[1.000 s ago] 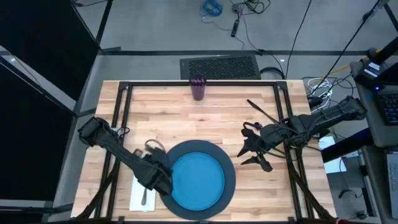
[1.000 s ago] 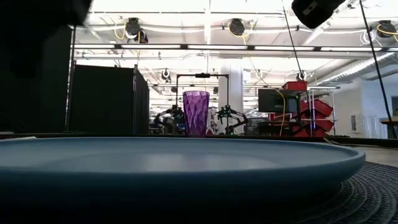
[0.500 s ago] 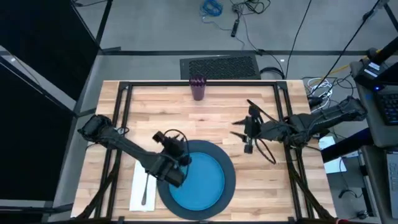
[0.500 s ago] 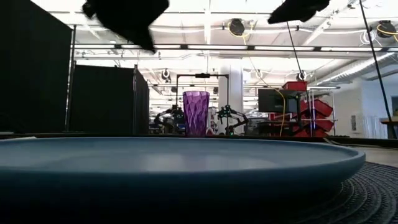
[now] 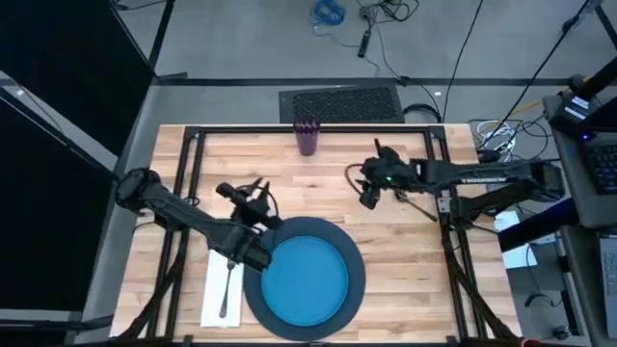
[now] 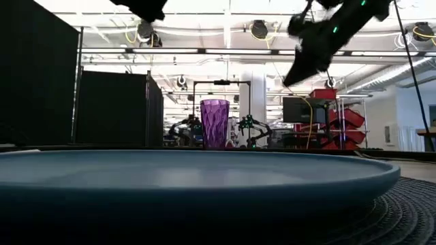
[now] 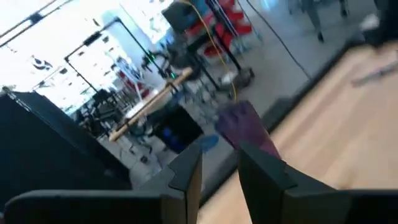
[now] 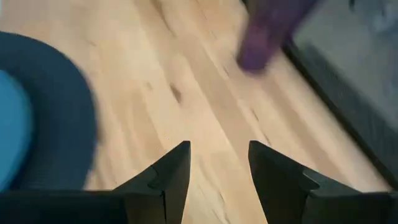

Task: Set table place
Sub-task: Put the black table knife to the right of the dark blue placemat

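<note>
The small purple ribbed cup (image 5: 307,136) was seen standing near the far edge of the light wooden counter (image 5: 328,178), with bare planks between it and the blue round plate (image 5: 306,281) on the dark grey charger (image 5: 355,262). Both the left gripper (image 5: 249,198) and the right gripper (image 5: 369,183) were held parted and empty above open wood.

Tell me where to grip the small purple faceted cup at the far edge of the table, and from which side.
Grip the purple faceted cup around its mid wall, coming in level from the right gripper side. It stands upright and alone on the wooden table, tapering downward, so a side pinch should seat better than a rim grab from above.
</note>
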Motion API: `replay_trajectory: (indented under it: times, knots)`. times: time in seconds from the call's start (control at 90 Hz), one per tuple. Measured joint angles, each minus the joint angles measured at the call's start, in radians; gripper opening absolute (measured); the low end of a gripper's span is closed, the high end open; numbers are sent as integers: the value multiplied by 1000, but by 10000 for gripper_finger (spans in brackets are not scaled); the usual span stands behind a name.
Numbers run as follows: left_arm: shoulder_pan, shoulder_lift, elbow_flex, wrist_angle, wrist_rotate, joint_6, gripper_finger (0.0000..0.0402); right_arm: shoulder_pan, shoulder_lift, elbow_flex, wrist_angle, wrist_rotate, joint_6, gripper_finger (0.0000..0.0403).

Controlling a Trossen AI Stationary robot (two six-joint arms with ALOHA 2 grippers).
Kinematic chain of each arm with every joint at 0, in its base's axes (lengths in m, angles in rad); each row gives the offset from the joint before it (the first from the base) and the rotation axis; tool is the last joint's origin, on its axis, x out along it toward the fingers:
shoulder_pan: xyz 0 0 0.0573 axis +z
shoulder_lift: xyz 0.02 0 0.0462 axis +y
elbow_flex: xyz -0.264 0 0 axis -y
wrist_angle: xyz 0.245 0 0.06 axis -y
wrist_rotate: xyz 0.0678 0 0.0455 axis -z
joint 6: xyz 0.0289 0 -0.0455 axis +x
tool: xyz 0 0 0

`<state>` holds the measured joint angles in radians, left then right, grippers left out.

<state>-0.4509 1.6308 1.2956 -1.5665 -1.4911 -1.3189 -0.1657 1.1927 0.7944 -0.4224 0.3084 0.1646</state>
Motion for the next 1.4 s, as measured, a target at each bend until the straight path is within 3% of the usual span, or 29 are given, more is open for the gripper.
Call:
replay_trajectory:
  times: [0.311, 0.611, 0.744, 0.833, 0.9, 1.033, 1.122, 1.2, 1.311, 1.4]
  knots:
    - [-59, -265, -324, 62, -19, -314, 84, -105, -15, 0, -436, 2, 157, 148]
    - [-141, -298, -283, 259, -60, -60, 84, -273, -22, 0, -564, -52, 120, 148]
    - [-133, -297, -280, 368, 10, 90, 84, -366, -22, 0, -572, -142, 57, 148]
    - [-103, -297, -278, 518, 73, 267, 84, -413, -22, 0, -573, -155, 39, 148]
    - [-65, -297, -278, 695, 174, 476, 84, -437, -22, 0, -573, -155, 34, 148]
    - [27, -280, -291, 1217, 509, 1040, 84, -459, -22, 0, -573, -156, 33, 148]
    - [59, -241, -304, 1479, 560, 1298, 84, -462, -22, 0, -573, -157, 32, 148]
    - [80, -231, -305, 1565, 564, 1398, 84, -462, -22, 0, -574, -157, 32, 148]
    - [118, -232, -314, 1583, 583, 1413, 84, -462, -22, 0, -575, -158, 24, 148]
    - [170, -231, -363, 1689, 710, 1456, 84, -462, -22, 0, -575, -158, 16, 148]
